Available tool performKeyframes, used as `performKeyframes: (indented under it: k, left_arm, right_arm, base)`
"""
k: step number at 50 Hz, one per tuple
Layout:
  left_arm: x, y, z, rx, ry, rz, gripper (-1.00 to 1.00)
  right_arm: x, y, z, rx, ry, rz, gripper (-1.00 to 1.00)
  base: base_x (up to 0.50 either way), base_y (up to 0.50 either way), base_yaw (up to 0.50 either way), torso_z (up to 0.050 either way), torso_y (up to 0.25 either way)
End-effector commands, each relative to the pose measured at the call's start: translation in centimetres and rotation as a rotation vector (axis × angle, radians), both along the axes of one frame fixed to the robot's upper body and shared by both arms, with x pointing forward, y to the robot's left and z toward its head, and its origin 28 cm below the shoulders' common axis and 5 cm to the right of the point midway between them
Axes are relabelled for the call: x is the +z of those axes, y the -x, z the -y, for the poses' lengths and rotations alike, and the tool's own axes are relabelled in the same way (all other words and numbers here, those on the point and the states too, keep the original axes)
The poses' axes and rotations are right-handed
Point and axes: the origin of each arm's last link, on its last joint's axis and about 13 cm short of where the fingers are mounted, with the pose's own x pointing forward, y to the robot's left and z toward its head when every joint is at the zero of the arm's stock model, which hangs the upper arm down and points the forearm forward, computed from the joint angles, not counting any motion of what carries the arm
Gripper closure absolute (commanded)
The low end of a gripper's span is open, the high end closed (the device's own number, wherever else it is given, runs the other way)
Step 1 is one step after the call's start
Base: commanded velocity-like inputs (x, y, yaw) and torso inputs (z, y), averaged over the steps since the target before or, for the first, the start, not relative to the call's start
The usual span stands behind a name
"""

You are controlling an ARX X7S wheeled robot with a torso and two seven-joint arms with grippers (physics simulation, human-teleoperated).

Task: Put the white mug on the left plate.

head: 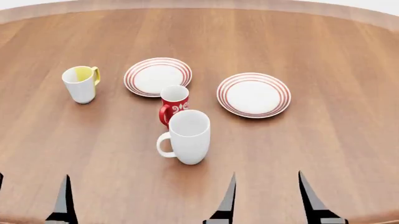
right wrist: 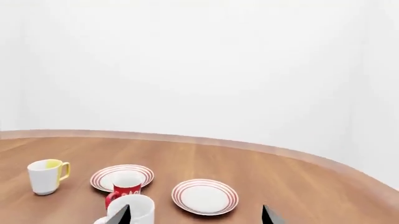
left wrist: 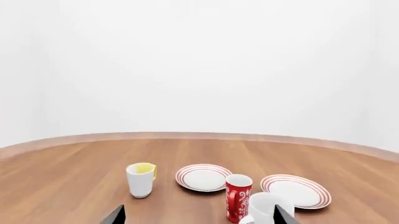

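Note:
The white mug (head: 188,136) stands upright near the table's front, handle to its left; it also shows in the wrist views (left wrist: 265,208) (right wrist: 136,209). The left plate (head: 158,76) lies behind it, ringed in red (left wrist: 203,177) (right wrist: 121,176). My left gripper (head: 31,196) is open at the front left, well short of the mug (left wrist: 196,217). My right gripper (head: 267,193) is open at the front, to the right of the mug and nearer than it (right wrist: 194,215). Neither holds anything.
A red mug with white swirls (head: 174,103) stands just behind the white mug, close to the left plate. A white mug with yellow inside (head: 81,83) stands at the left. A second ringed plate (head: 253,94) lies at the right. All rest on a round wooden table (head: 337,56).

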Motion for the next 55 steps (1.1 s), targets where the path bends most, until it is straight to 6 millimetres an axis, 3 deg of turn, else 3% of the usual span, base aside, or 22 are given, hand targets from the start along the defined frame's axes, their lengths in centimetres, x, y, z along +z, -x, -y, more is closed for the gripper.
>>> performKeyframes:
  k: [1,9,20,55]
  left_arm:
    - [4.1,1.6,-0.2,0.002,0.028,0.106,-1.00]
    - [5.8,2.7,-0.1,0.002,0.053,0.146,-1.00]
    - [6.3,3.2,0.0,-0.001,0.054,0.169,-1.00]
    - [6.9,4.1,0.3,-0.034,0.046,0.184,-1.00]
  right_arm:
    - [4.9,2.0,-0.3,-0.005,0.044,0.140,-1.00]
    - [6.7,2.7,-0.6,-0.003,0.071,0.191,-1.00]
    - [6.6,2.7,-0.5,-0.019,0.108,0.173,-1.00]
    - [6.4,2.9,-0.2,-0.023,0.080,0.148,-1.00]
  base:
    - [0.00,0.00,0.00,0.000,0.000]
    - [0.00,0.00,0.00,0.000,0.000]
    - [0.01,0.00,0.00,0.000,0.000]
    - [0.50,0.00,0.00,0.000,0.000]
